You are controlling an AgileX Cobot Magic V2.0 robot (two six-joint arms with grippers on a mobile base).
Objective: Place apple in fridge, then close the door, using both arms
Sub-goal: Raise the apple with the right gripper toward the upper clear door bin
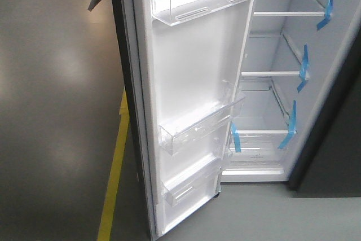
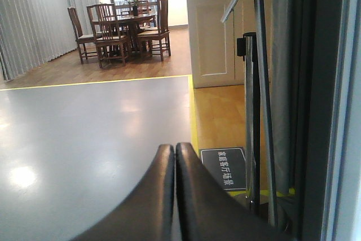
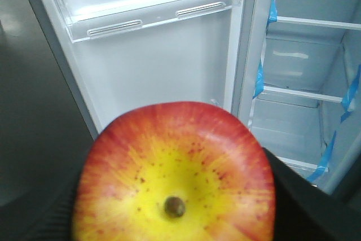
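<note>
A red apple [image 3: 175, 179] with a yellow centre fills the lower half of the right wrist view. My right gripper [image 3: 175, 201] is shut on it, with a black finger [image 3: 307, 201] showing on each side. Ahead stands the fridge [image 1: 271, 100], open and white inside, with shelves and blue tape strips. Its door [image 1: 192, 66] is swung wide to the left and carries clear bins. My left gripper [image 2: 175, 149] is shut with nothing in it, low beside the door's dark outer edge [image 2: 321, 111]. Neither arm appears in the front view.
A chrome stanchion pole [image 2: 254, 111] with a slanted sign stands just left of the door's edge. A yellow floor line [image 1: 115, 173] runs along the grey floor. A dark grey panel [image 1: 338, 139] flanks the fridge's right side. Wooden dining chairs [image 2: 121, 32] stand far off.
</note>
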